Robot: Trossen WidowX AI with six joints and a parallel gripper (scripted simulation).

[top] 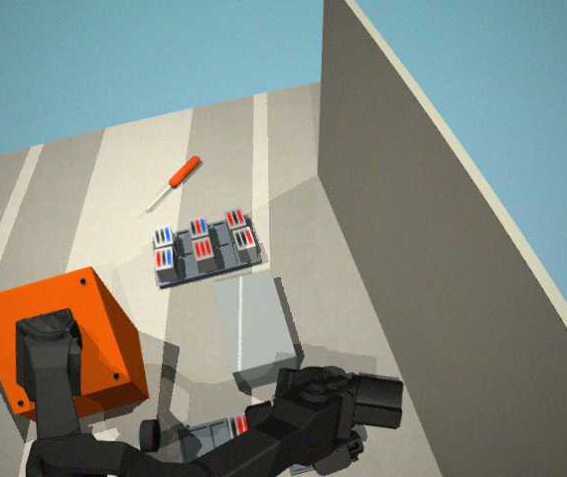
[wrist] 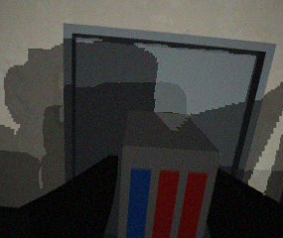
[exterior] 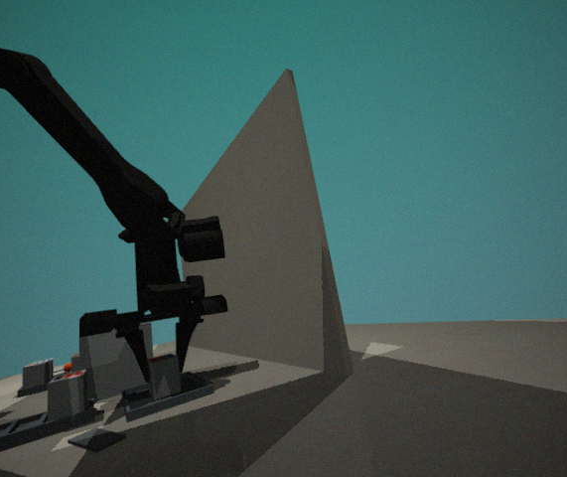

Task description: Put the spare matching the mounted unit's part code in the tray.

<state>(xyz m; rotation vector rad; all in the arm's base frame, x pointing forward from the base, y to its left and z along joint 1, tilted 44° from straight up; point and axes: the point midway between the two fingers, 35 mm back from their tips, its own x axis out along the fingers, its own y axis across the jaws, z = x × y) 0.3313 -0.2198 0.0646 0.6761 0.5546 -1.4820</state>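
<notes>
A grey spare [exterior: 164, 380] [wrist: 168, 159] with blue, red and red stripes on top stands upright in the tray [exterior: 168, 403] [wrist: 181, 40]. My gripper [exterior: 165, 371] [wrist: 158, 168] is slightly open around the spare, one finger on each side, with a thin gap in the wrist view. The arm hides the fingertips in the top view. A rack [top: 212, 275] holds several striped spares. Another rack [top: 199, 442] [exterior: 8, 437] holds a spare [top: 238, 424] [exterior: 65, 397] with black and red stripes. The mounted unit's printed code does not show.
A large light grey block [top: 260, 318] [exterior: 113, 362] stands beside my gripper. A tall grey wall [top: 401, 205] [exterior: 262, 246] rises past the tray. An orange block [top: 11, 333] is under the arm's base. A screwdriver [top: 185, 171] lies beyond the spares. A small flat plate [exterior: 95, 439] lies near the tray.
</notes>
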